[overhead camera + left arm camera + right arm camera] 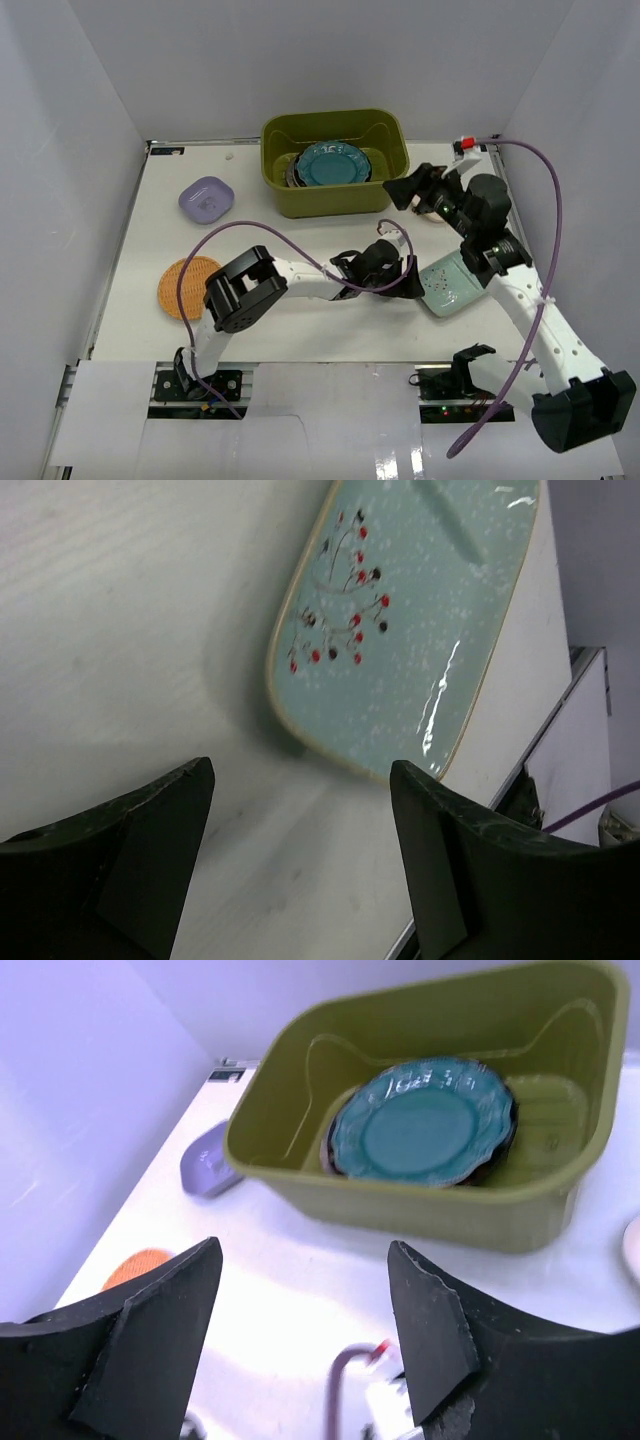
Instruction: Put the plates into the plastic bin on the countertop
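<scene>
The olive-green plastic bin (385,195) stands at the back of the white countertop (290,225), with a teal scalloped plate (330,165) on top of other plates inside it. My left gripper (398,268) is open and empty, low over the countertop just left of the mint plate (452,285). In the left wrist view the mint plate (410,630), printed with red berries, lies just beyond the open gripper (300,772). My right gripper (408,190) is open and empty, above the counter right of the bin. The right wrist view shows the bin (420,1205) and teal plate (425,1120) ahead of the gripper (305,1252).
A lavender plate (206,199) and an orange plate (187,287) lie on the left side. A cream plate (436,212) is mostly hidden under the right gripper. The mint plate lies near the counter's front right edge. White walls enclose the counter.
</scene>
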You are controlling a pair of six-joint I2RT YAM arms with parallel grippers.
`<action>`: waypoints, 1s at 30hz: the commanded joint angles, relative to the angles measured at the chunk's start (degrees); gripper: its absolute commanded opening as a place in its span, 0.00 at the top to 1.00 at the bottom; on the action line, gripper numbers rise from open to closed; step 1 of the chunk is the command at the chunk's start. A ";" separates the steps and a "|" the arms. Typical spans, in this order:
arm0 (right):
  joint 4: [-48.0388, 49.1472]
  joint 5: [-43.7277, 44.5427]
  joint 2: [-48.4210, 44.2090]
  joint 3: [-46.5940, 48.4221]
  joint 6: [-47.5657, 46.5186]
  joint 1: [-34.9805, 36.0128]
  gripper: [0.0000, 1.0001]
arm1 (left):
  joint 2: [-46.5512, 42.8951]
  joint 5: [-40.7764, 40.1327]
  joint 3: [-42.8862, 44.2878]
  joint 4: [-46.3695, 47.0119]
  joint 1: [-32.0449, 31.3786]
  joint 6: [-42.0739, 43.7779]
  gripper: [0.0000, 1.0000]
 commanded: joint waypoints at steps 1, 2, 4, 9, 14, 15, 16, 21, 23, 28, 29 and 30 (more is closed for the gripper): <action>4.35 -2.98 -5.57 -6.44 2.64 -0.19 0.27 | 4.81 -0.54 7.82 -1.91 -0.05 3.40 0.17; 3.74 -3.07 -6.80 -8.45 2.65 -0.19 0.27 | 6.31 -0.62 9.41 -3.22 0.03 3.93 0.17; 2.51 -3.25 -10.65 -10.40 2.64 -0.28 0.27 | 10.27 -0.01 13.53 -4.11 0.03 4.72 0.19; 0.57 -3.34 -17.25 -14.79 3.00 -0.28 0.27 | 15.81 0.08 19.61 -6.58 -0.06 6.65 0.34; -1.63 -1.50 -20.34 -14.63 2.29 -0.28 0.27 | 14.77 -3.17 17.26 -5.79 0.03 7.80 0.91; -1.63 -1.23 -21.30 -14.28 2.29 -0.28 0.27 | 13.89 -3.35 16.29 -5.52 0.03 7.97 0.99; -3.37 -0.79 -21.75 -14.19 2.29 -0.37 0.27 | 11.88 -5.79 15.15 -5.00 0.12 8.06 1.00; -6.28 -2.63 -23.15 -13.57 2.03 -0.37 0.22 | 0.02 -5.02 0.40 0.35 1.09 5.70 1.00; -7.86 -3.77 -24.12 -14.01 1.94 -0.37 0.15 | -8.65 -6.07 -5.14 2.73 1.52 3.41 1.00; -11.21 -4.13 -26.41 -17.86 3.43 -0.46 0.04 | -26.52 -9.50 -25.00 7.12 3.28 -2.12 1.00; -11.29 -4.22 -26.67 -20.31 4.05 -0.46 0.03 | -29.07 -10.20 -27.38 7.48 4.15 -4.05 1.00; -11.38 -4.30 -27.02 -21.55 5.18 -0.37 0.02 | -33.88 -10.38 -29.67 7.66 4.77 -5.02 1.00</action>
